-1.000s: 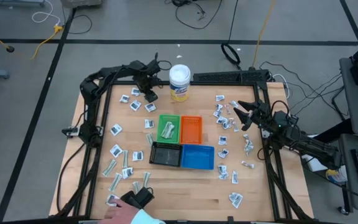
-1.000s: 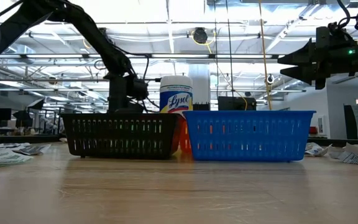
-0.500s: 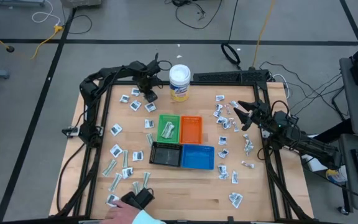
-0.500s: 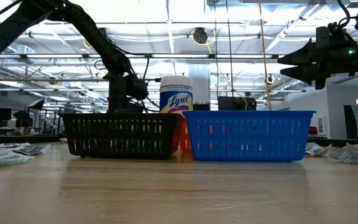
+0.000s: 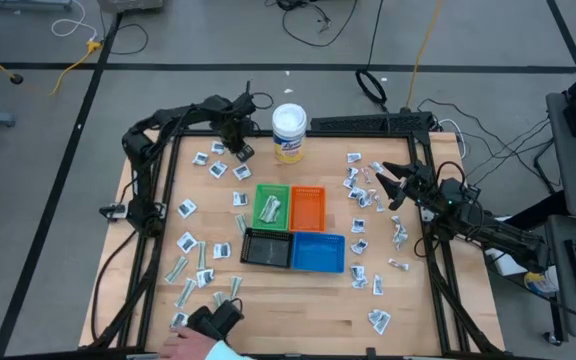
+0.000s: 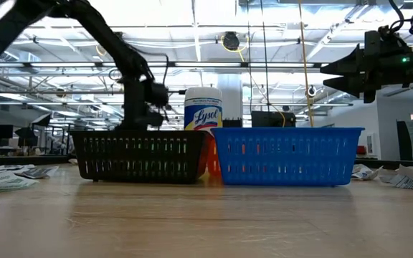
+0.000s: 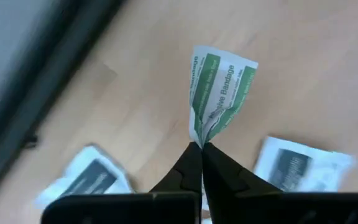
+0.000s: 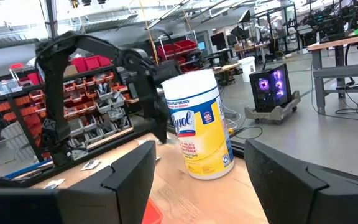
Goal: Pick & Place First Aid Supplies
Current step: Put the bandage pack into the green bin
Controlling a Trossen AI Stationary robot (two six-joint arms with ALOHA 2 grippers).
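The desk [image 5: 298, 310] carries four trays; the green tray [image 5: 271, 205] serves as landmark. The left hand [image 5: 238, 147] is beyond the green tray, just beside the wipes tub [image 5: 288, 132], clenched on a bandage packet [image 7: 219, 93]. The packet's long axis extends straight out from the fingertips. The right hand [image 5: 388, 185] waits released, well off to the tray's far side.

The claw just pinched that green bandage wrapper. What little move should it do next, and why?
Probably lift straight up a little. The left claw is shut on the bandage packet, near the far edge of the table beside the wipes tub. Other packets lie close by, so rising first should clear them before heading to the trays.
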